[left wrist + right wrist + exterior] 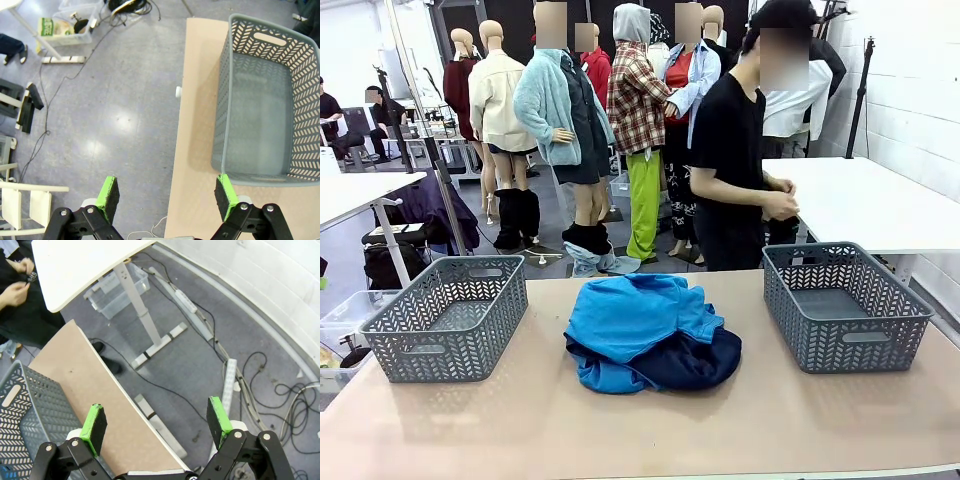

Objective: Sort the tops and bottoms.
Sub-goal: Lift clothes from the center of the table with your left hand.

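A pile of clothes lies in the middle of the table in the front view. Bright sky-blue tops (630,315) lie on top of it. Dark navy bottoms (695,362) show beneath them at the pile's front right. My left gripper (166,192) is open and holds nothing; it hangs over the table's left edge, beside the left grey basket (260,115). My right gripper (156,421) is open with nothing between its fingers, above the table's right edge, near the right grey basket (30,410).
Two empty grey mesh baskets (450,318) (842,303) stand left and right of the pile. A person in a black T-shirt (735,170) stands at the far side, hands together. Cables, a white table leg (142,315) and plastic bins (70,25) are on the floor beside the table.
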{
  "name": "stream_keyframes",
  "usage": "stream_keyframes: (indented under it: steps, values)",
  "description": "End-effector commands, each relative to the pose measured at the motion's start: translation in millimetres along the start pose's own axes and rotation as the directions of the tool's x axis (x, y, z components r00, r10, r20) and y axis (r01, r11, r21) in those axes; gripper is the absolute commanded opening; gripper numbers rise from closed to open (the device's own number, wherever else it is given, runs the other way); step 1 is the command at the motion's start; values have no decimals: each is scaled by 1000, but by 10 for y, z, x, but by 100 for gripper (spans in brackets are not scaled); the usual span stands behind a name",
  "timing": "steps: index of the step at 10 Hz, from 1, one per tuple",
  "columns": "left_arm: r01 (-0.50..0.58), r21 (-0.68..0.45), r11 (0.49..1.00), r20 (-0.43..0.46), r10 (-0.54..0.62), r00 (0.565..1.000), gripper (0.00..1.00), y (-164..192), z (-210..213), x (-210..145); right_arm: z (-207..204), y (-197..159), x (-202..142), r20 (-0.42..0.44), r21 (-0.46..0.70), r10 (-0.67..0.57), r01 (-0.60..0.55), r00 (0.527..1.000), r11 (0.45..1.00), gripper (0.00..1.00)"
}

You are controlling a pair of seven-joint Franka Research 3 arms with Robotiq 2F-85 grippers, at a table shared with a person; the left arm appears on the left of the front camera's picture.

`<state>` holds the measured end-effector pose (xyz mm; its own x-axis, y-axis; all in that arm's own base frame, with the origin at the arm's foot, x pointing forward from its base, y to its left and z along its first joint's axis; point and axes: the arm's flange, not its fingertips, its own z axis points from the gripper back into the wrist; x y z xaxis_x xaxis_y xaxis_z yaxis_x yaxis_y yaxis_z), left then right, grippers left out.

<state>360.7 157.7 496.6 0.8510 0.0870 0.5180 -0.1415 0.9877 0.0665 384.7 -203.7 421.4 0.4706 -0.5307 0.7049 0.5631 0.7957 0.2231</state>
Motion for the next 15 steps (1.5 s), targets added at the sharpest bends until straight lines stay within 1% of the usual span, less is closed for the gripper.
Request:
stream_keyframes:
  steps: [1,15]
  values:
    - [5,5,1000,6,-5,1000,100,3,1,6,11,-3,3,-5,-6,14,-14,1000,1000,100]
    - [5,5,1000,6,-5,1000,100,3,1,6,11,-3,3,-5,-6,14,-14,1000,1000,100]
